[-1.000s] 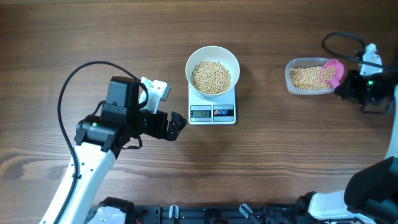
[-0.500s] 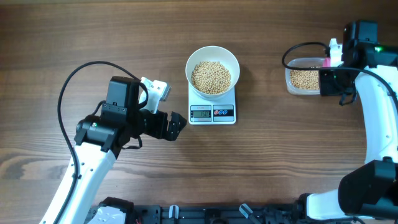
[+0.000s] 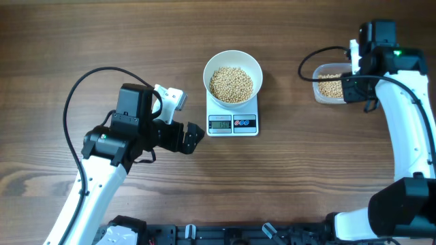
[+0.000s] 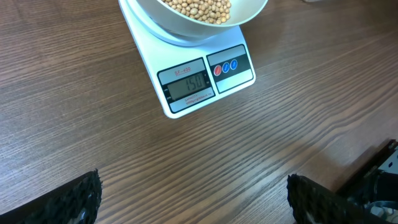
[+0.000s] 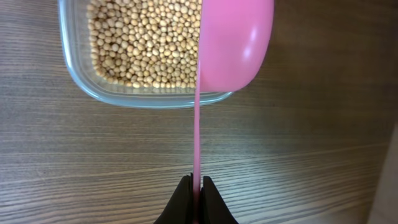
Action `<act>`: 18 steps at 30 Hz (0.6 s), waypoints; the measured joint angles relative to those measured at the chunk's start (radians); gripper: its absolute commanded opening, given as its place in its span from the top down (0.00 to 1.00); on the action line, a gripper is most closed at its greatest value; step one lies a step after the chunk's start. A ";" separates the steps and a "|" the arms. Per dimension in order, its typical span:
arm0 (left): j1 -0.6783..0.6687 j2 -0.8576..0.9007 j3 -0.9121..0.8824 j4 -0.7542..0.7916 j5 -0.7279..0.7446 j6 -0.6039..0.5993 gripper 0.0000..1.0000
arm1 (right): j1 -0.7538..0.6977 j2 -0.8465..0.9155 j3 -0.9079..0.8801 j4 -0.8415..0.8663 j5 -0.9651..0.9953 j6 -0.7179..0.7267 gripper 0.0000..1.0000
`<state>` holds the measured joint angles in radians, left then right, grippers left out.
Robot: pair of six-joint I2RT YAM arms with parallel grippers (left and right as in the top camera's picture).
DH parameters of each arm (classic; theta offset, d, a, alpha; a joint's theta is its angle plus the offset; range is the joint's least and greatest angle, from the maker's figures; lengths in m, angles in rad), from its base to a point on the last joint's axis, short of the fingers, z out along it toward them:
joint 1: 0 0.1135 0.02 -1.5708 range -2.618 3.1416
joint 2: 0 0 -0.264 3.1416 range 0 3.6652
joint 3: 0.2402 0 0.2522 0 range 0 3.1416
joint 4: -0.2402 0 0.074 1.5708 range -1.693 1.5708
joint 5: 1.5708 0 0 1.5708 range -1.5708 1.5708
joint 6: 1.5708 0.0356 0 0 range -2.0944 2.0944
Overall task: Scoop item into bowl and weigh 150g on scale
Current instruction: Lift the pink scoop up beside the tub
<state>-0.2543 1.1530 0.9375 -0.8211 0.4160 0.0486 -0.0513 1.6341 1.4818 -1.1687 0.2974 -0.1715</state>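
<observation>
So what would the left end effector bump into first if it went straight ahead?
Probably the scale, at its display edge, under the bowl. Only bare table lies between, though the left end effector's height is hard to judge.

The overhead view looks straight down from high above the tabletop [image 3: 306, 170], wide enough to take in both arms; the scale [image 3: 232, 124] and bowl [image 3: 208, 75] sit mid-frame, the clear container [image 3: 317, 87] at upper right; the left wrist view sits low and close, tilted forward and down past the left fingers [image 4: 68, 199] in its bottom corners, sharing the scale's display and the bowl's near rim with the overhead; the right wrist view faces straight down, very near, past the right fingers [image 5: 182, 208] at its bottom edge, sharing only the container.
</observation>
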 measured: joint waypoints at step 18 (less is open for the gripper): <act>0.000 0.000 0.000 0.000 0.000 0.000 0.00 | 0.011 0.000 0.000 -0.003 -0.120 0.026 0.92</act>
<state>-0.2543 1.1530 0.9375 -0.8215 0.4160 0.0486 -0.0399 1.6341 1.4818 -1.1713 0.1776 -0.1455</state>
